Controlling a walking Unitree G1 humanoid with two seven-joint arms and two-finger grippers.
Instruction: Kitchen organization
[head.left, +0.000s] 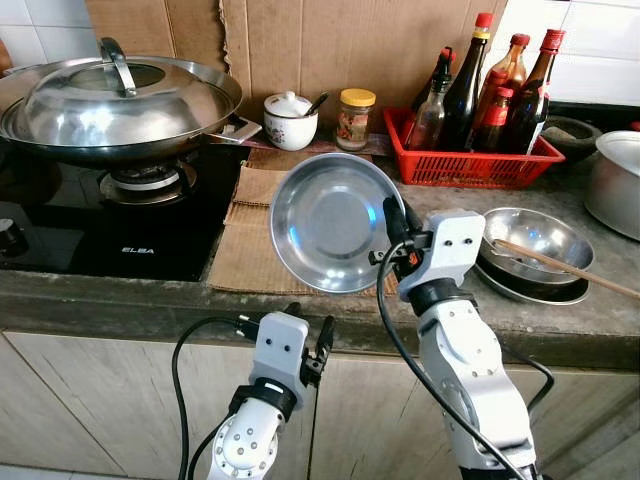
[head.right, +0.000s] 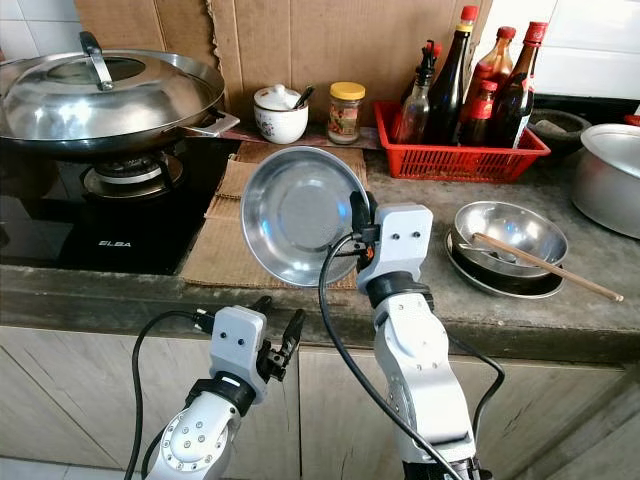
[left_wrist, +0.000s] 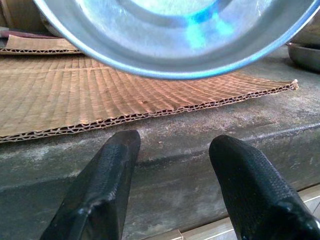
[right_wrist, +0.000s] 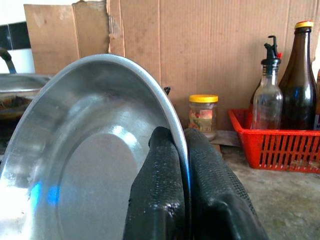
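A shiny steel plate (head.left: 325, 220) hangs tilted above the cardboard mat (head.left: 250, 250), its hollow side facing me. My right gripper (head.left: 396, 226) is shut on the plate's right rim (right_wrist: 176, 131), one finger (right_wrist: 157, 185) inside and one behind. Lower down, in front of the counter edge, my left gripper (head.left: 305, 338) is open and holds nothing; its fingers (left_wrist: 100, 190) point at the counter's front face below the plate (left_wrist: 175, 35).
A lidded wok (head.left: 110, 105) sits on the black stove (head.left: 90, 230) at left. A red basket (head.left: 470, 160) of bottles, a jar (head.left: 354, 118) and a sugar pot (head.left: 290, 120) stand at the back. Stacked steel bowls (head.left: 530, 245) with chopsticks and a pot (head.left: 615, 180) occupy the right.
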